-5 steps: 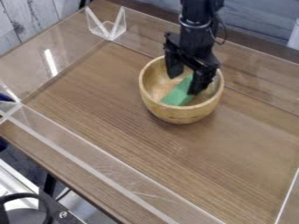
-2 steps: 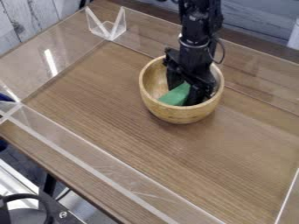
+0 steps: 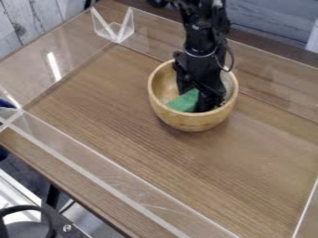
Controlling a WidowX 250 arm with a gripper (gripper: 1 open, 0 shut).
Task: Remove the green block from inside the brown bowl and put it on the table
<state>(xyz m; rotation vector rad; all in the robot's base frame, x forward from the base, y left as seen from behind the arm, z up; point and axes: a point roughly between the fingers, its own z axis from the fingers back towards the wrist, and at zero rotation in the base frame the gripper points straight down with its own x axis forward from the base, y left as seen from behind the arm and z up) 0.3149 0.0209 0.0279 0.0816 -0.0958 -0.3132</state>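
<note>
Black metal fills the middle of the single camera view: the gripper point(image 3: 203, 90) points straight down into the brown bowl point(image 3: 191, 115), and its body covers much of what lies inside. The fingertips are sunk below the rim, dark against the shadowed inner wall, so their ends are hard to make out. Whether the jaws stand apart or have come together on anything cannot be told from this view, nor whether they touch the block. The arm above the gripper is cut off by the top edge of the picture.

The green block point(image 3: 187, 100) shows only in part. A bright, matte green patch lies just to the left of the jaws and slightly below them in the picture, its right end hidden behind the fingers. It looks flat and slanted, resting low in the bowl.

The bowl is round, light tan wood with thick walls and faint grain. The block is the only thing visible in it besides the gripper's fingers. The bowl stands on the table point(image 3: 112, 139), a brown wood-grain top, with the near rim toward the camera from the jaws.

Low clear acrylic walls point(image 3: 87, 172) run along the table's edges; they are hard to trace except by their glints. A clear angled piece point(image 3: 112, 25) stands well to the left of the jaws, at the far corner.
</note>
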